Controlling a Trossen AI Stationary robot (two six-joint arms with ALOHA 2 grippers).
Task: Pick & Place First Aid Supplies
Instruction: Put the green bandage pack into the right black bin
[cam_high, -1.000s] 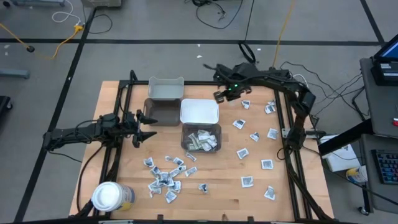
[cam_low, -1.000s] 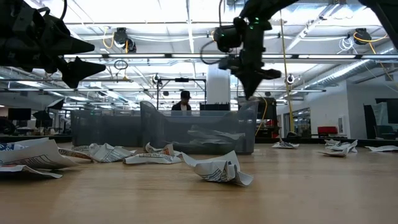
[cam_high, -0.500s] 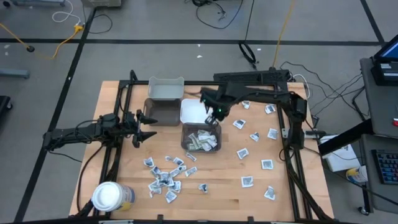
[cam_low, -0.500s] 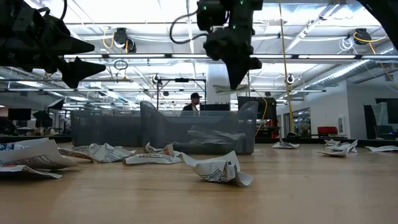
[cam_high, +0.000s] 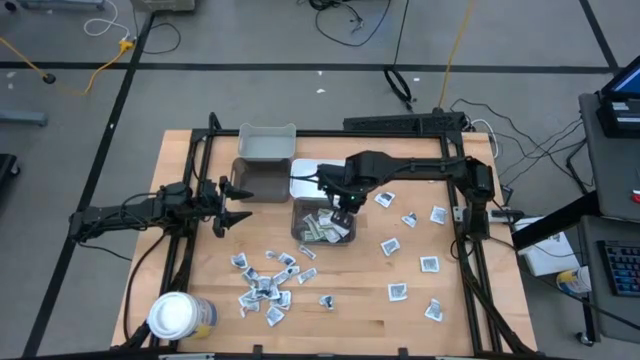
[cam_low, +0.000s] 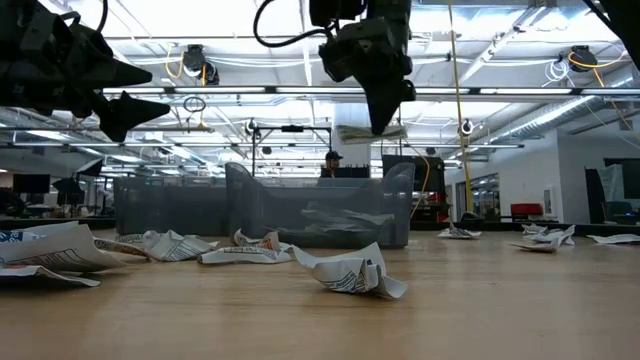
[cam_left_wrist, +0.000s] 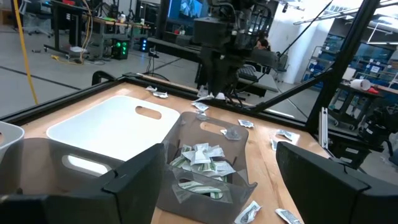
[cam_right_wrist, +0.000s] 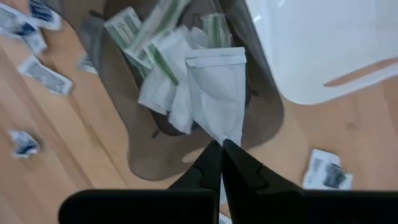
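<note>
The wooden table (cam_high: 360, 315) carries four bins in a cluster: a white one (cam_high: 266, 142) at the back, a dark grey one (cam_high: 258, 178) in front of it, another white one (cam_high: 318, 180) beside that, and a clear grey bin (cam_high: 322, 222) nearest the middle. One round jar (cam_high: 172, 315) with a white lid stands at the front corner on the left arm's side. Two arms are in view. The left gripper (cam_high: 236, 203) hangs above the table just beside the dark grey bin, fingers spread wide and empty. The right gripper (cam_right_wrist: 221, 147) hovers over the clear grey bin with its fingertips pinched tight on one white packet (cam_right_wrist: 219, 93), which dangles above the packets already inside. Those loose packets in the bin (cam_left_wrist: 198, 163) overlap too much to count. About a dozen crumpled packets (cam_high: 262, 287) lie in a heap toward the left arm's side, and roughly ten more (cam_high: 429, 264) lie scattered singly on the right arm's side; an exact tally is hard from above. In the low view a person (cam_low: 331, 163) shows partly behind the bins.
</note>
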